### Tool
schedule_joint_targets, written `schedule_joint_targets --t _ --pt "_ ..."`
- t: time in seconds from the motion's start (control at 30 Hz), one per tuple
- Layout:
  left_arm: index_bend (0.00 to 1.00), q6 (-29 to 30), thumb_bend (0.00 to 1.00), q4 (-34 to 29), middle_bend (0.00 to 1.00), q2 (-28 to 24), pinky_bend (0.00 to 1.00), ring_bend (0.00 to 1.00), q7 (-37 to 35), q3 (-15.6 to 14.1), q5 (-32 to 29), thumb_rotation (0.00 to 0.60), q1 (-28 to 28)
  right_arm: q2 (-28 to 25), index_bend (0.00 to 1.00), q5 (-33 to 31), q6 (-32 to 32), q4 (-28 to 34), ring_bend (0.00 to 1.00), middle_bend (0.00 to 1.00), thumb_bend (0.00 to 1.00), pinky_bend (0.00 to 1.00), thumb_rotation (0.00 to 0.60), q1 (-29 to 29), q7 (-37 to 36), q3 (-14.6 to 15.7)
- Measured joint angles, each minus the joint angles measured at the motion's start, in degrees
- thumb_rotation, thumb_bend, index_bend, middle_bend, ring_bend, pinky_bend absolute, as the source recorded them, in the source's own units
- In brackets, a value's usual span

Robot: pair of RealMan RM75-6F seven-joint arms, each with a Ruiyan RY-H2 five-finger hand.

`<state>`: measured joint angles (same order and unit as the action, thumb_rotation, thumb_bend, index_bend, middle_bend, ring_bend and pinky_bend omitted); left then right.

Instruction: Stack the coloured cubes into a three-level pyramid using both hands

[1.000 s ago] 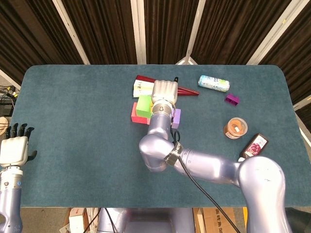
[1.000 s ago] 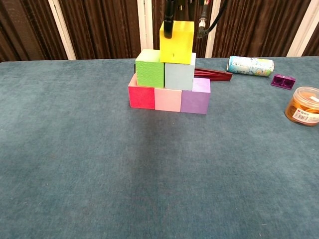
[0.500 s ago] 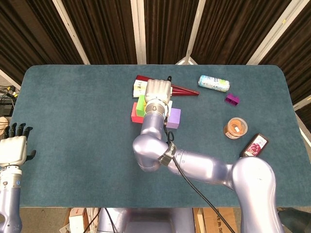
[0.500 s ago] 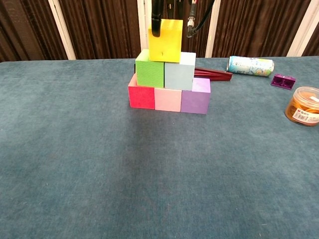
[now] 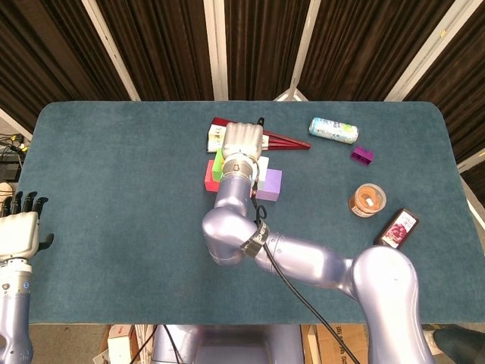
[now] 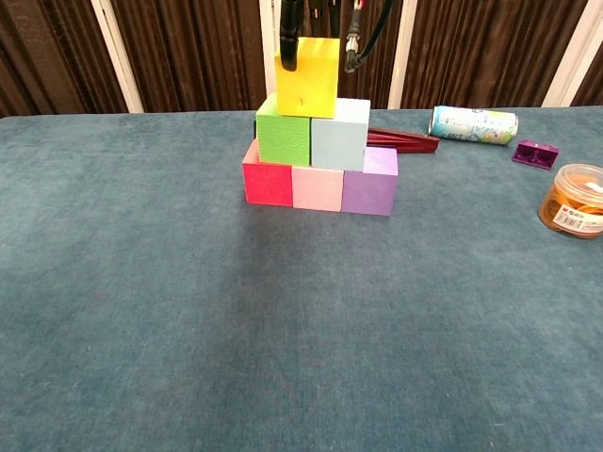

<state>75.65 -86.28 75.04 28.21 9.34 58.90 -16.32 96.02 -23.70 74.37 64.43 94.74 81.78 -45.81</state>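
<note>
Yellow cube [image 6: 307, 77]: your right hand [image 5: 242, 141] holds it from above, one dark finger down its near face, the others behind it. It sits over the green cube [image 6: 284, 137], its lower edge low across the seam between green and the pale blue cube [image 6: 339, 134]. Whether it is resting on them or just clear of them cannot be told from the chest view.

Findings against the green cube as landmark:
- The yellow cube looks biased toward green, not centred on the seam. Release it there and it may tip off the green side.
- Below green lie the red cube [image 6: 268, 184], the pink cube [image 6: 317, 188] and the purple cube [image 6: 369, 182], all touching. A sideways push from your fingers on withdrawal could shear green or pale blue off that row.
- Behind green, the red fan [image 6: 400, 140] and a can [image 6: 474, 124] lie on the table [image 6: 141, 282]; a falling cube could roll into them.

Your left hand [image 5: 20, 229] is well left of green at the table edge, fingers straight and apart, holding nothing. It cannot steady the stack from there.
</note>
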Motion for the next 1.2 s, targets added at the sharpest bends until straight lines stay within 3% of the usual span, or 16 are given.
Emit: schedule_joint_targets --t 1.2 --pt "0.2 0.28 0.33 -0.01 0.08 0.25 0.0 0.0 0.66 -0.08 -0.54 0.6 -0.21 0.85 0.4 2.42 1.95 1.13 0.23 0.39 0.35 0.0 0.6 -2.55 2.36 -3.61"
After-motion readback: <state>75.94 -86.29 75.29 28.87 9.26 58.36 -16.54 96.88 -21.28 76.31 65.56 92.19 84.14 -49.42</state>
